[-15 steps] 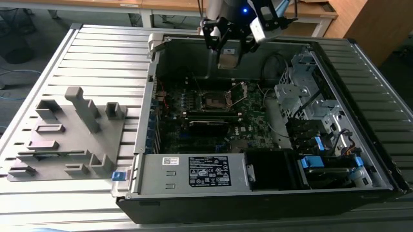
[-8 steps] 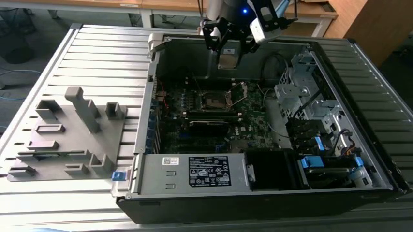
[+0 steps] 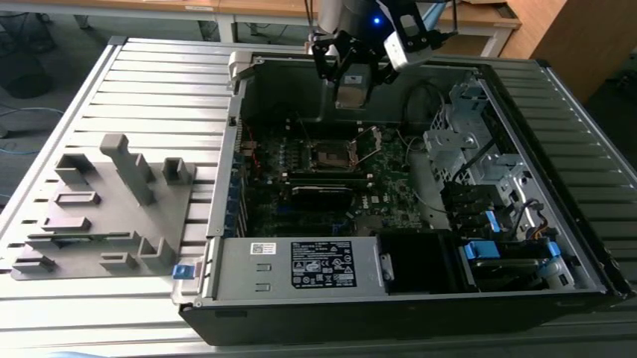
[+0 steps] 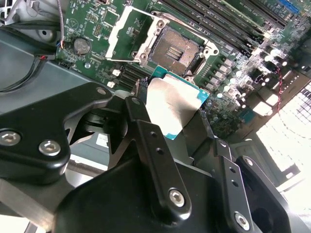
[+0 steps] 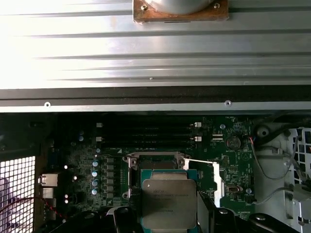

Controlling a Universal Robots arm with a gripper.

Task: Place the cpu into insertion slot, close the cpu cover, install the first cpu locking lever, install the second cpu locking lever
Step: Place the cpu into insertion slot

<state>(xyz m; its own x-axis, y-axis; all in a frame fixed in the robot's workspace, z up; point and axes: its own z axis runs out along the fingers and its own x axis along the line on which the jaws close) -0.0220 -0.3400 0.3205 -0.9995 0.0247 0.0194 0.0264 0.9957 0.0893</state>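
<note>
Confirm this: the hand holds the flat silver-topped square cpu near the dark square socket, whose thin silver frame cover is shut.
Wrong: the thin silver frame cover lies open beside the dark square socket, as the second wrist view shows.

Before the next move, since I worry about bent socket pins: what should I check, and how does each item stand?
1. The cpu is held firmly in the end effector: ok, it is clamped by its edges with the silver top showing.
2. The insertion slot is empty: ok, its contact field is bare and nothing lies across it.
3. The cpu cover is out of the way: ok, it is swung open beside the slot.
4. The cpu is clear of the slot: ok, both wrist views show it apart from the slot and not seated.
5. The cpu is squared and level with the slot: cannot tell from these angles.
</note>
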